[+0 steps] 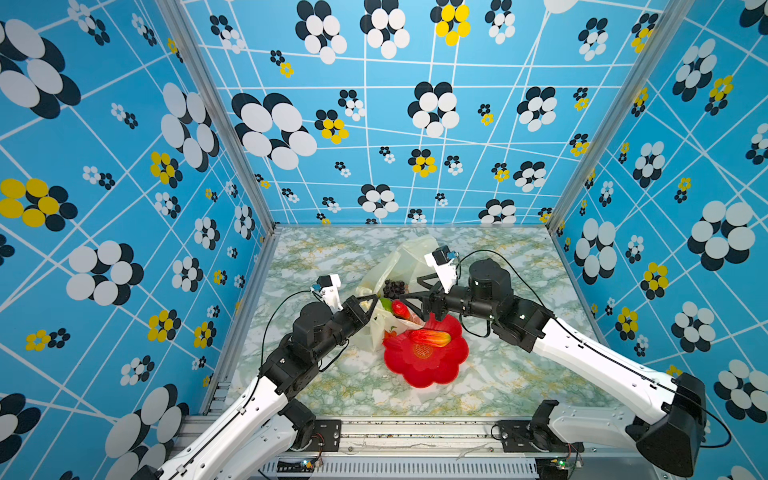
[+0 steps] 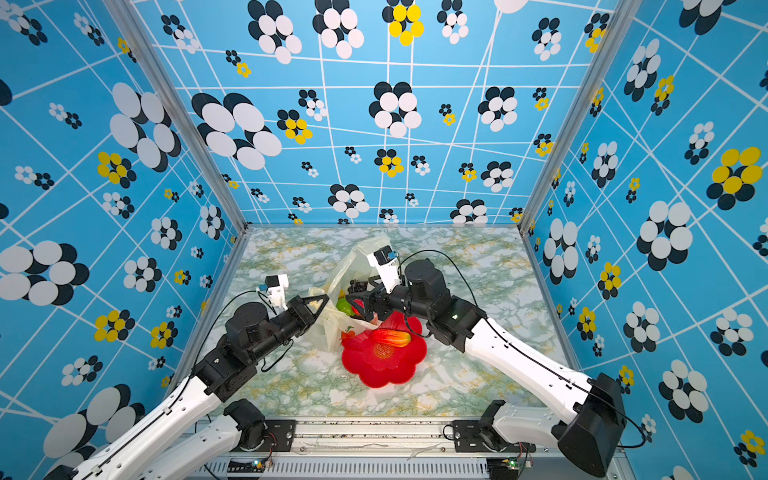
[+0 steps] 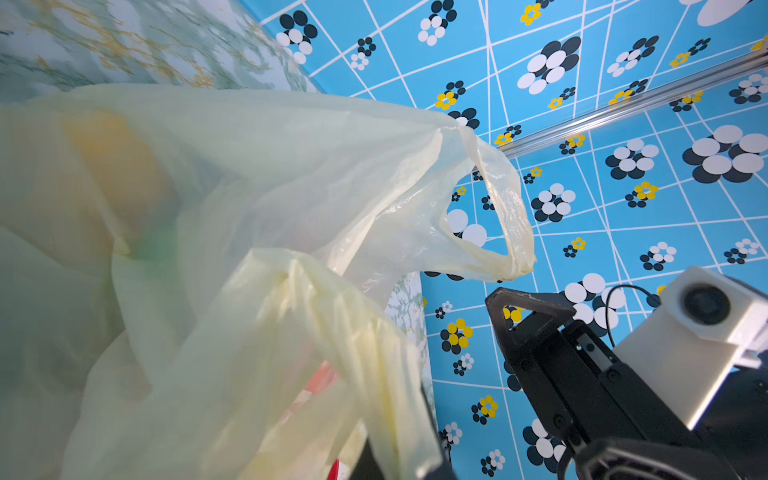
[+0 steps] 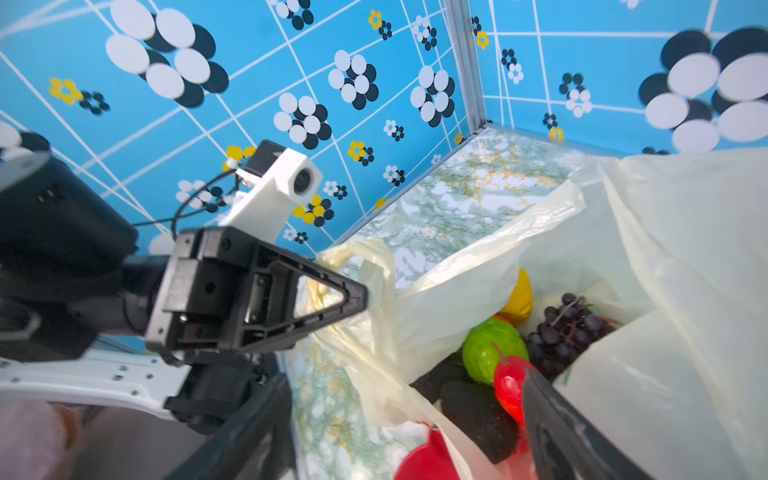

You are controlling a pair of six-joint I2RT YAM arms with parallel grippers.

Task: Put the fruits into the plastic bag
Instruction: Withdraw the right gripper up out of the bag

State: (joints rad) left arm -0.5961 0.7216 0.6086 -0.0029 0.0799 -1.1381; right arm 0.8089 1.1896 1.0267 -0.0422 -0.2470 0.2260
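A: Quick, plastic bag (image 1: 409, 257), where?
B: Mid desk (image 1: 332, 386), mouth open twd the arms, back part slumped behind. Near edge laps over the red plate (image 1: 424, 370).
A: L pincer (image 1: 371, 302)?
B: Together, clamped on the bag's rim at the left side of the mouth. Film's bunched at its tip and held up off the desk. The other handle loop (image 3: 505, 195) stands free.
A: R pincer (image 1: 410, 289)?
B: Jaws wide apart, gripping nothing. Sits at the right side of the mouth, tips over the fruit pile.
A: Fruits in the bag?
B: Yep, per R wrist view: grape bunch (image 4: 569, 328), green fruit (image 4: 492, 351), yellow mango (image 4: 519, 297), dark avocado (image 4: 478, 411), and a red mango (image 4: 509, 386) on top.
A: Red one vs R pincer?
B: Just beside one finger (image 4: 557, 419), partly hidden behind it. Touching or not, can't tell. The other finger's well apart from it, past the bag's rim. Grapes lie just beyond the tips, deeper in.
A: Anything outside?
B: One mango (image 1: 430, 337), red-to-yellow, lying on the plate, outside the bag. It's near the R arm's wrist, apart from both pincers.
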